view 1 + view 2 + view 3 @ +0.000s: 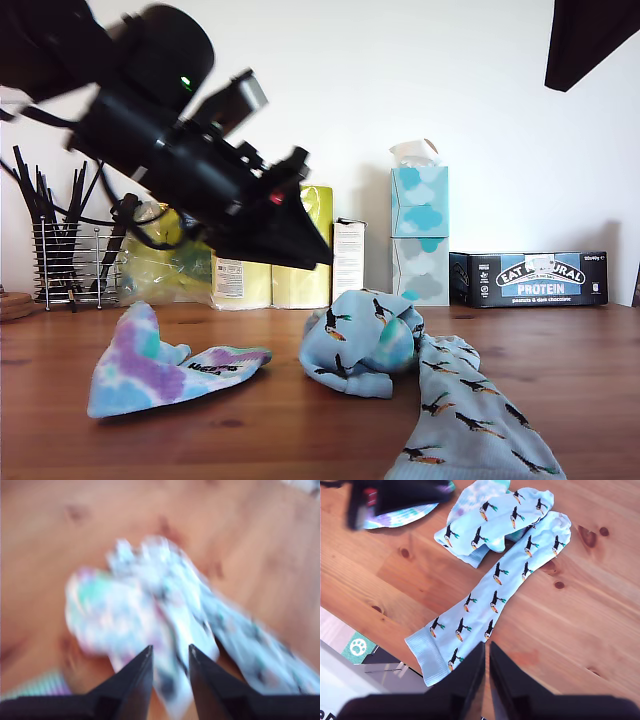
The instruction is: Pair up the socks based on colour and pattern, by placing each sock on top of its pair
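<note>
My first gripper (pixel 170 652) hung slightly parted, empty, over the crumpled bird sock (pixel 355 340); the tie-dye sock (pixel 477 495) tucked beneath risked being snagged too.

A long light-blue bird sock (pixel 490 605) lies flat and stretched out on the wooden table (pixel 300 420). Touching its toe end, a second bird sock (pixel 350 345) sits crumpled in a heap, with tie-dye fabric (pixel 475 495) showing beneath it. A tie-dye sock (pixel 165 368), purple, teal and white with black lettering, lies folded, apart from the crumpled bird sock.
</note>
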Robot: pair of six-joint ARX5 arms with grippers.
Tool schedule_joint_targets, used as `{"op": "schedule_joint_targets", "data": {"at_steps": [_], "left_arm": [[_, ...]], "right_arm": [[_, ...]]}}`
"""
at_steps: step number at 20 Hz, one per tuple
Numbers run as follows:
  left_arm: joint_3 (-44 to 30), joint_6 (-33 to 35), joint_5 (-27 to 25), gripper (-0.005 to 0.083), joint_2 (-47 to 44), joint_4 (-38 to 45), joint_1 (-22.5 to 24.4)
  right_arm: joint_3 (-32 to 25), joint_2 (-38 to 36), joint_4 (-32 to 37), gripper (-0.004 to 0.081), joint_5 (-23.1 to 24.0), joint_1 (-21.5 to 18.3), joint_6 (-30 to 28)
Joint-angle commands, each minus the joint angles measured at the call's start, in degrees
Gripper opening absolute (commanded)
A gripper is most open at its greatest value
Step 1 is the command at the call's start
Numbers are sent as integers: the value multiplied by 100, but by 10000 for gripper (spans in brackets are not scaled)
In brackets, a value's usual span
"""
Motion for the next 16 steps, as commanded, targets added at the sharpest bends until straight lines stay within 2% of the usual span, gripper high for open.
{"op": "schedule_joint_targets", "data": {"at_steps": [1, 3, 7, 11, 12, 16], "left_arm": [[345, -2, -9, 200, 531, 74, -24], [787, 11, 15, 171, 1060, -22, -28], [1467, 190, 160, -25, 1690, -1204, -57], [1510, 551, 155, -24, 1759, -2361, -85], [1510, 664, 42, -24, 1757, -2728, -85], [1515, 907, -1106, -24, 1744, -4404, 9]], "right_arm": [[9, 24, 26, -13, -7, 0, -103], [9, 22, 13, -13, -7, 0, -103], [9, 22, 22, -13, -4, -13, -107], [9, 22, 66, -13, -4, -11, -155], [9, 22, 109, -13, -4, -11, -212], [9, 28, 229, -13, -11, -11, -304]]}}
